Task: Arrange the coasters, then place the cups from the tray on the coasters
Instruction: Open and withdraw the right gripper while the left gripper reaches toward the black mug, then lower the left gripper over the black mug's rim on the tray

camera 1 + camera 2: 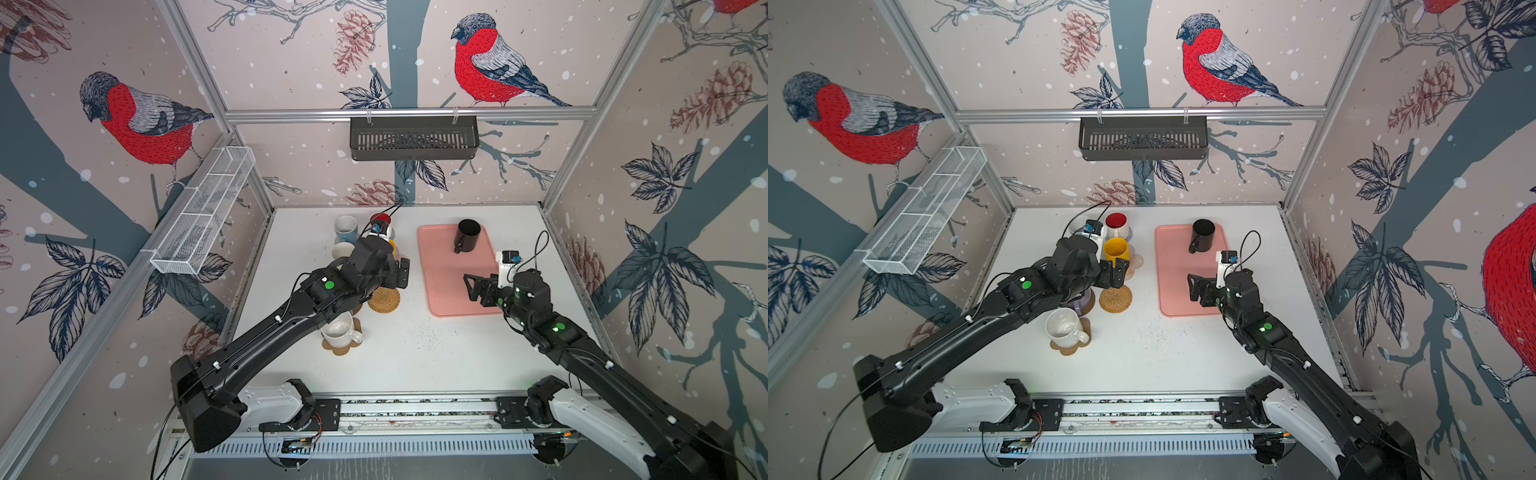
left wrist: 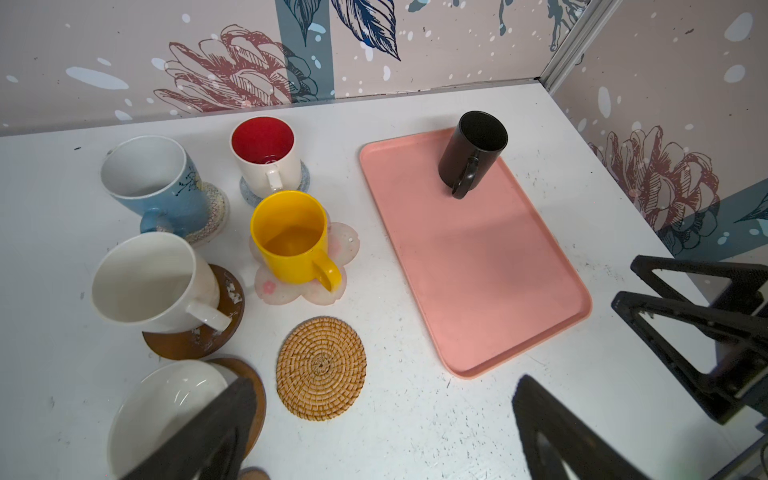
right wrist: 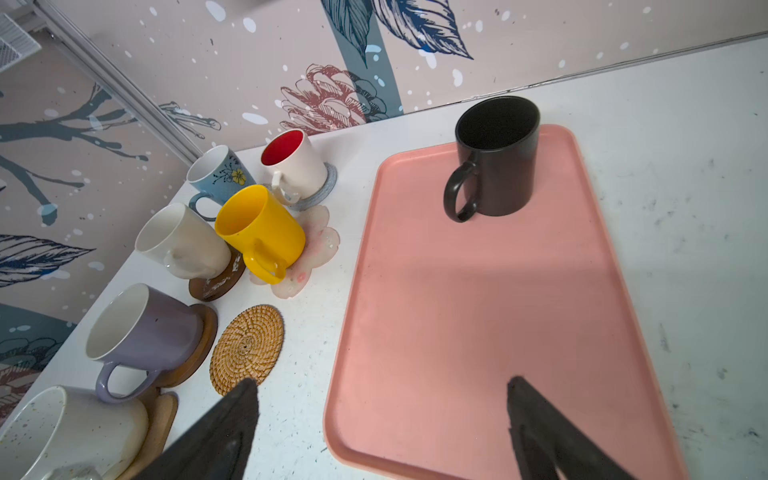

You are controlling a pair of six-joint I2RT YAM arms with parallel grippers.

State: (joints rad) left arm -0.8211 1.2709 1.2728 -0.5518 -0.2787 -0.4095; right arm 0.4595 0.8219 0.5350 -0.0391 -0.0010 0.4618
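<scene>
Black left arm stretches to mid-frame, its black left gripper (image 1: 1116,273) with jaws wide, empty; black right arm's right gripper (image 1: 1197,287) at centre-right points leftward, jaws spread, empty.

Both top views look steeply down from high above the near edge, covering the whole worktop (image 1: 415,353). The left wrist view sits close over the worktop's left half, facing far-right. The right wrist view sits low over the tray (image 3: 478,311), facing far-left. Both wrist views share the tray, black cup (image 2: 473,153) and wicker coaster (image 2: 321,368).
</scene>
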